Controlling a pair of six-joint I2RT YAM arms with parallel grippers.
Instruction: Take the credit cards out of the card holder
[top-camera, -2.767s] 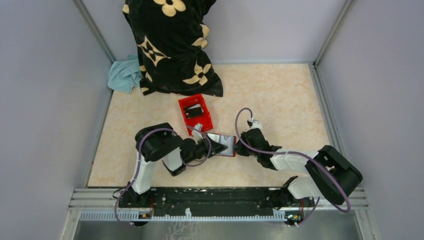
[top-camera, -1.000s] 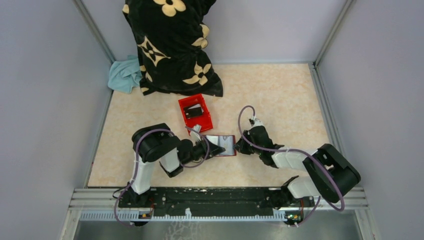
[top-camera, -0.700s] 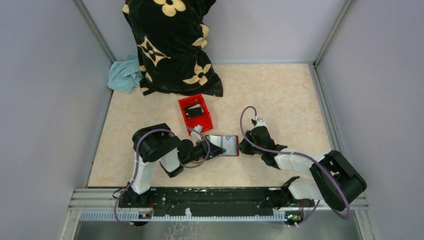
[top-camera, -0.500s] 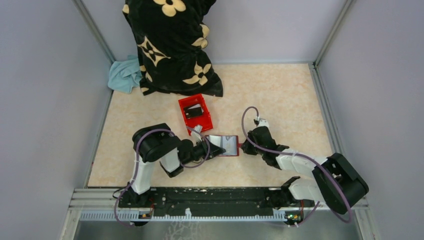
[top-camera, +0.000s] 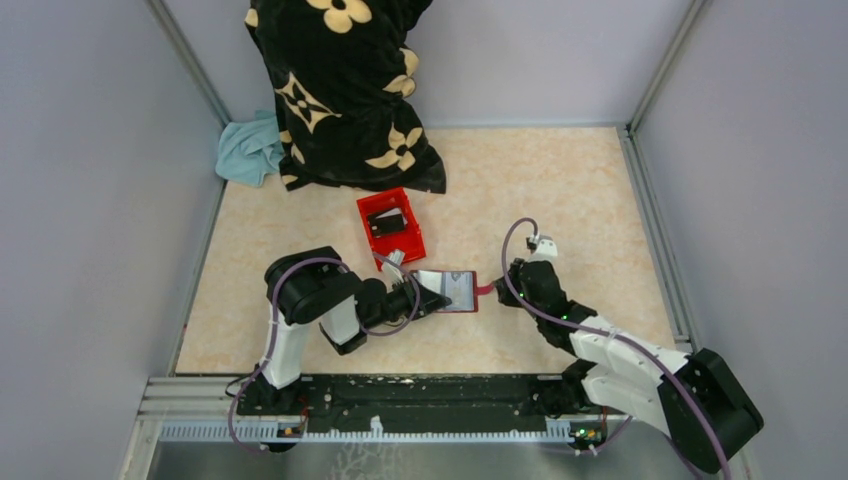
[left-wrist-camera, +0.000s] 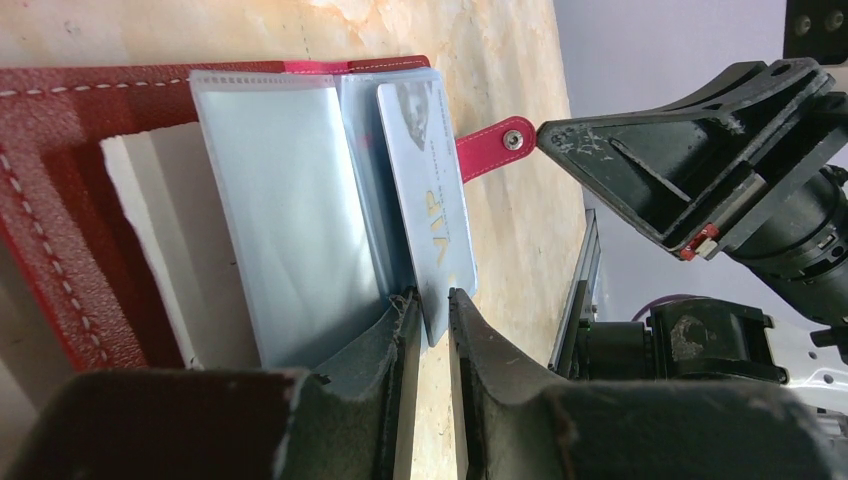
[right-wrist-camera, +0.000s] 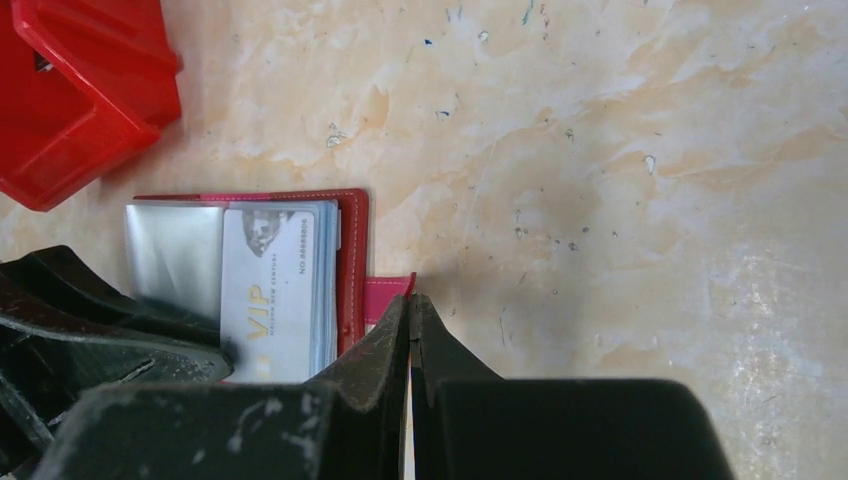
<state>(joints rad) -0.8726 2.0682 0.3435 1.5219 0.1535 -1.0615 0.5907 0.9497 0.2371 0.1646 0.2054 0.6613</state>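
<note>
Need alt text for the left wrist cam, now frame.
The left pincer pinches the end of a pale VIP card sticking out of the clear sleeves of the open red card holder on a marbled table. The right pincer touches the holder's pink snap tab.

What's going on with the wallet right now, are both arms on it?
The card holder lies open on the table. The left gripper is closed on the edge of a pale credit card marked VIP. The card sticks partly out of the plastic sleeves and is not yet pulled free. The right gripper is shut at the end of the clasp strap, apparently pinching it to steady the holder.
</note>
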